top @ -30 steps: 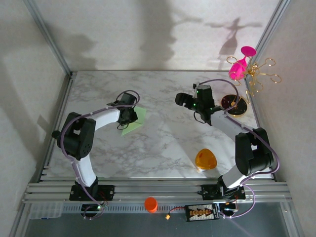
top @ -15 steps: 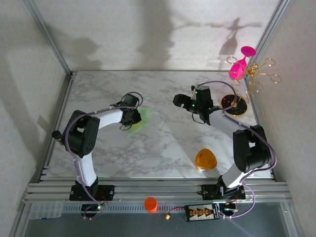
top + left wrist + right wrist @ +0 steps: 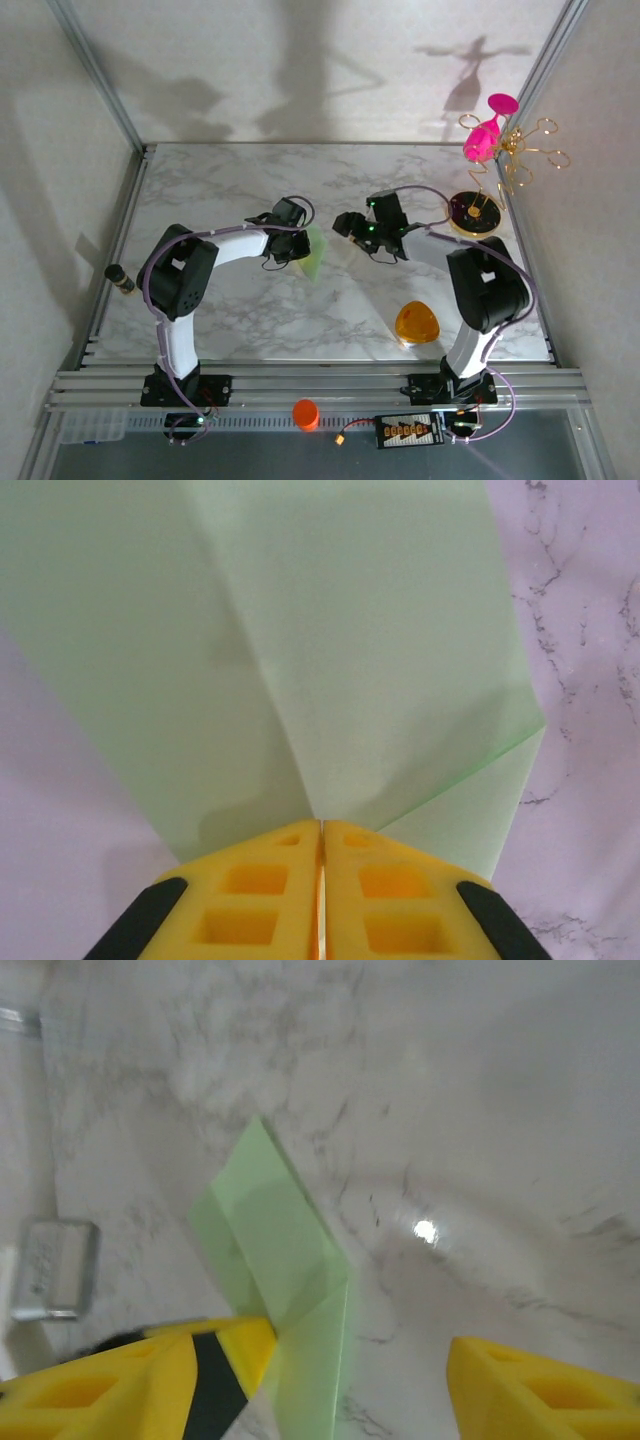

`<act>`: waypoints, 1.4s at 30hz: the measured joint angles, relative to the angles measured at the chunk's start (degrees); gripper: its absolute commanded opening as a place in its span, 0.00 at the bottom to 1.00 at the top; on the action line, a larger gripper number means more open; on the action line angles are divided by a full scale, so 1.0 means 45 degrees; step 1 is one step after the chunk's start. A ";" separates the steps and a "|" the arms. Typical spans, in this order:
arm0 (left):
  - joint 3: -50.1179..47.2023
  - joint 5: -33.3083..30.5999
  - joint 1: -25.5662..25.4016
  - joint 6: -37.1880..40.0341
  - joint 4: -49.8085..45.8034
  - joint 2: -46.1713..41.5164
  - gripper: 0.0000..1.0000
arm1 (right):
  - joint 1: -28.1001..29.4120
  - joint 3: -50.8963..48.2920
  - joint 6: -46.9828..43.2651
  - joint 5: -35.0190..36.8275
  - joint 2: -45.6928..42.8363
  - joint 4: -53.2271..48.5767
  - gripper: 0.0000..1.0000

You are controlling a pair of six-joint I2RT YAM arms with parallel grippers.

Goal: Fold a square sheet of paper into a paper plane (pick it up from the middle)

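Motion of the left arm has brought the square sheet of paper [image 3: 315,252] over the middle of the table [image 3: 215,185], bent and clamped in the left gripper [image 3: 322,825]. The right gripper [image 3: 362,1358], fingers apart, now faces it, probably for a shared fold.

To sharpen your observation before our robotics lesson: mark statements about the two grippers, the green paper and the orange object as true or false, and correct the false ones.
1. The left gripper is shut on the green paper. True.
2. The right gripper is shut tight. False: its jaws stand apart, open toward the paper.
3. The paper lies flat and unfolded. False: it is creased, with overlapping layers, and pinched at one end.
4. The orange object rests on the table, apart from the paper. True.
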 measured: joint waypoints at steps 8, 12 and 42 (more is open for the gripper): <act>-0.0049 0.0019 0.0000 -0.0680 0.0063 -0.0758 0.18 | 0.0427 0.1778 -0.1151 -0.0646 0.1666 -0.1088 0.55; -0.0651 0.0087 -0.0029 -0.1729 0.0831 -0.1685 0.15 | 0.0427 0.2569 -0.1724 -0.0695 0.2001 -0.1370 0.46; -0.3594 0.0301 -0.0622 -0.6003 0.4410 -0.2725 0.14 | 0.1258 0.7757 -0.3356 0.0622 0.5950 -0.4163 0.24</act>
